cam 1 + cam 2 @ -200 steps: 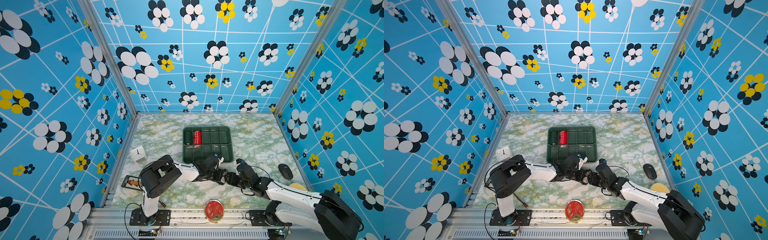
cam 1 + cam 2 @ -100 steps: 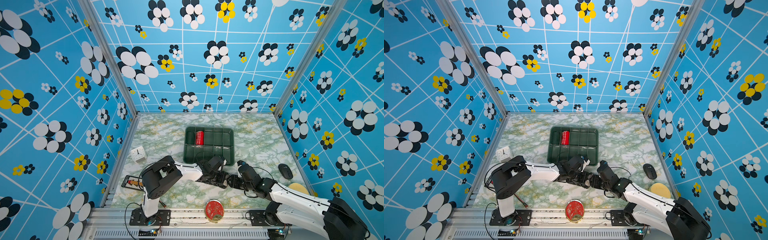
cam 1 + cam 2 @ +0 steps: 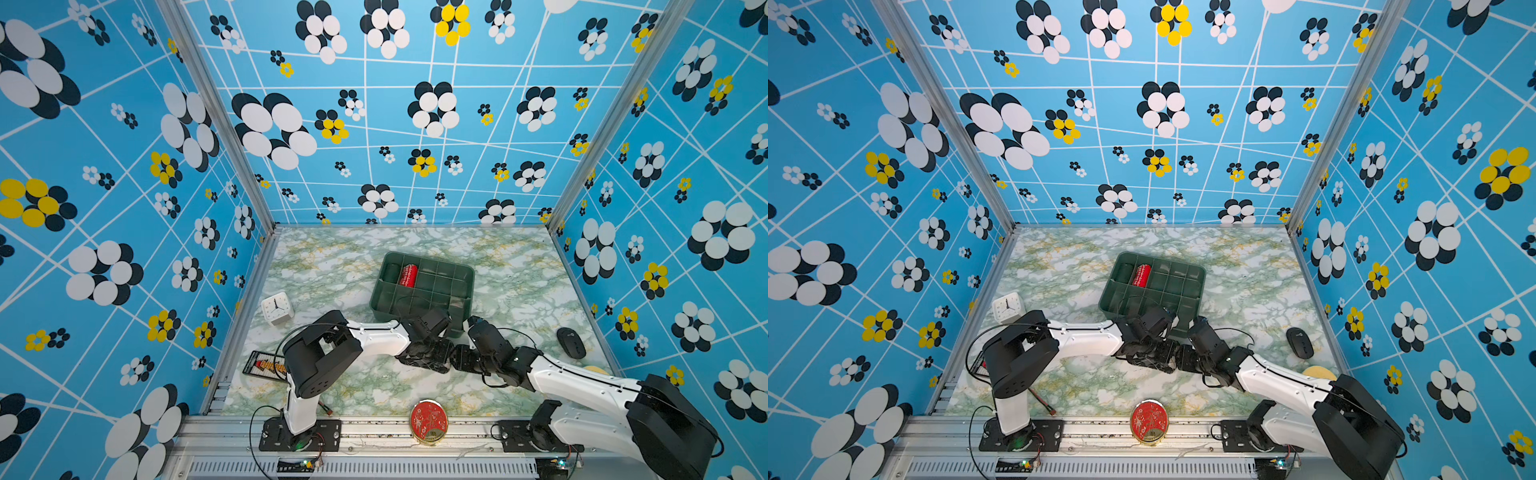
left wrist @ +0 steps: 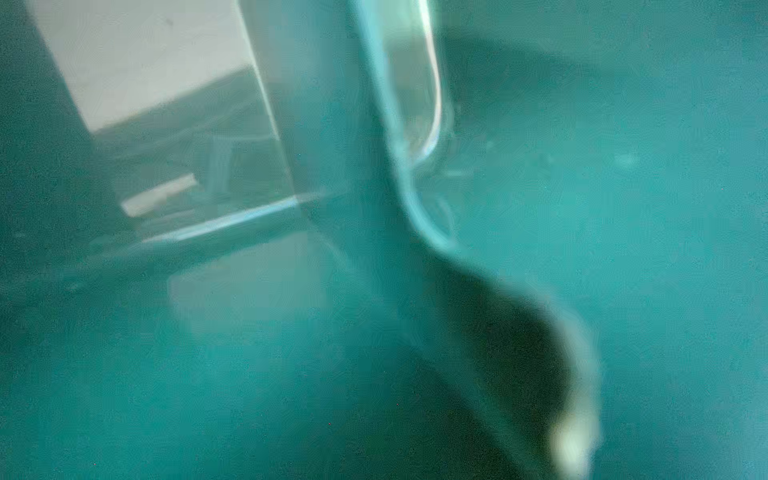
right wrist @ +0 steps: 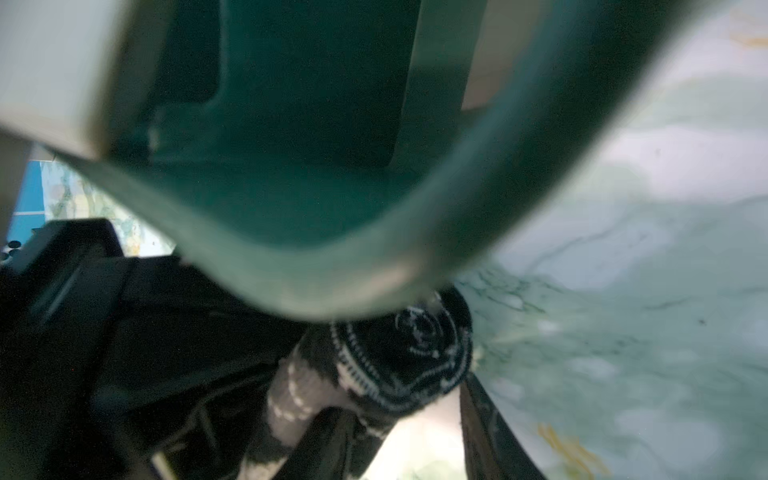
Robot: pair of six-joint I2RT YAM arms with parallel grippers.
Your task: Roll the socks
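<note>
Two-handed job: left gripper (image 3: 444, 359) pinched shut, right gripper (image 5: 397, 395) clamped round the socks (image 5: 399, 357), rolled tight beside the green tray (image 3: 430, 258); squeeze evenly, tuck cuff without loosening the spiral.

Left arm (image 3: 380, 337), right arm (image 3: 582, 386): white link shells (image 3: 598, 395), black joint housings (image 3: 320, 361), thin black cables (image 3: 250, 432); screwed black base plates (image 3: 332, 434).

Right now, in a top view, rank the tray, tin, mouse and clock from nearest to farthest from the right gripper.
From the right gripper, closed on the socks:
1. Tray, just beyond it, toward the back wall.
2. Tin, at the front edge, centre.
3. Mouse, off to the right.
4. Clock, far left by the wall.
</note>
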